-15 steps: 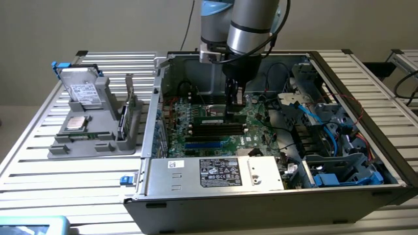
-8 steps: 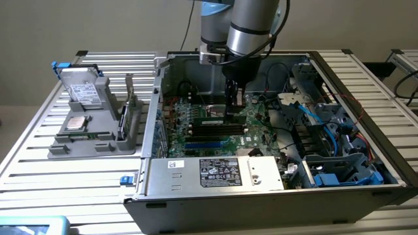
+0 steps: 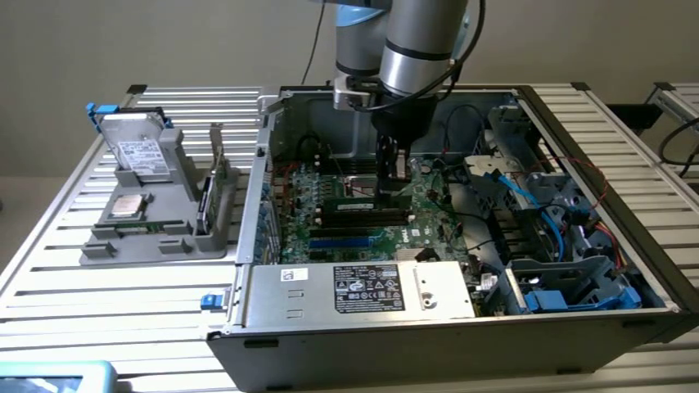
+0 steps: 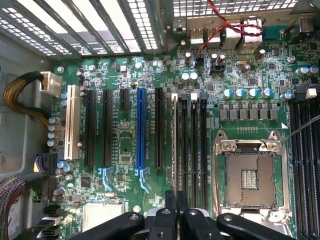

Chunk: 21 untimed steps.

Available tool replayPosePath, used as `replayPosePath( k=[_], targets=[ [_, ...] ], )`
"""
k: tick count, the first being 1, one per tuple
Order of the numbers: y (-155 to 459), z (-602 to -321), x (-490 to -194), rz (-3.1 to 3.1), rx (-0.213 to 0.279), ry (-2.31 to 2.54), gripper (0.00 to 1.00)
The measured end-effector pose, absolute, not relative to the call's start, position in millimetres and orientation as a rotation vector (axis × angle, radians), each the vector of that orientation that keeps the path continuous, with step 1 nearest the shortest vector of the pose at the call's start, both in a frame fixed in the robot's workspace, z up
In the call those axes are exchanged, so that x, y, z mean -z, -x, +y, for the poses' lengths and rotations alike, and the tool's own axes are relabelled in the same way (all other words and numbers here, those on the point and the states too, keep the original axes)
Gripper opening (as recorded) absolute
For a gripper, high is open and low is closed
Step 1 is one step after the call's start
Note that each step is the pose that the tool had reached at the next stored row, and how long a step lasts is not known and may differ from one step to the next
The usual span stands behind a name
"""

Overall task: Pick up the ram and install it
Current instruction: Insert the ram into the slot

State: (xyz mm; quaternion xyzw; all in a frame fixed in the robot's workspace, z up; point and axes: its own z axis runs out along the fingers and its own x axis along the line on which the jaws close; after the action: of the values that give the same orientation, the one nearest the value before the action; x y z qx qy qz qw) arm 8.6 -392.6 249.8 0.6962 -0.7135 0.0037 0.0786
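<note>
On the slatted desk (image 3: 131, 286): an open case (image 3: 437, 336), side panel off, board (image 3: 327, 237) facing up. Reaching down into it from above, the arm (image 3: 421, 41), with the pincer (image 3: 391, 187) low over the middle of the board.

Pincer fingers together, black tips side by side with no real gap, seen close in the wrist view (image 4: 177, 205). Cannot tell whether clamped on an edge or only pressed down.

Ram (image 3: 352, 191): a thin green strip, lying level along a slot in the middle of the board, its end toward the exterior view's right just under the pincer tips. In the wrist view, seen edge-on (image 4: 174, 145) as a narrow pale line in the first of four long black slots, on the side away from the socket (image 4: 248, 177). Runs straight from a white latch (image 4: 174, 96) at the far end up to the fingers and under them. Contact between tips and ram too close to judge.

Beside those slots in the wrist view, further from the socket: a blue slot (image 4: 141, 130) among black ones, and a white one (image 4: 70, 122) near the board's edge.

Outside the case, at the exterior view's left: a grey tray (image 3: 120, 250) on the desk, holding a drive (image 3: 147, 151) propped upright and a chip (image 3: 129, 206) lying flat.
</note>
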Motion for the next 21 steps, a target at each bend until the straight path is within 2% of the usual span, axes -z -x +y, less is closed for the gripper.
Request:
replayPosePath(
  k=[21],
  targets=[
    [-8.6, -390.2, -241.9, -2.125, -0.005, -2.088, 0.12]
  ],
)
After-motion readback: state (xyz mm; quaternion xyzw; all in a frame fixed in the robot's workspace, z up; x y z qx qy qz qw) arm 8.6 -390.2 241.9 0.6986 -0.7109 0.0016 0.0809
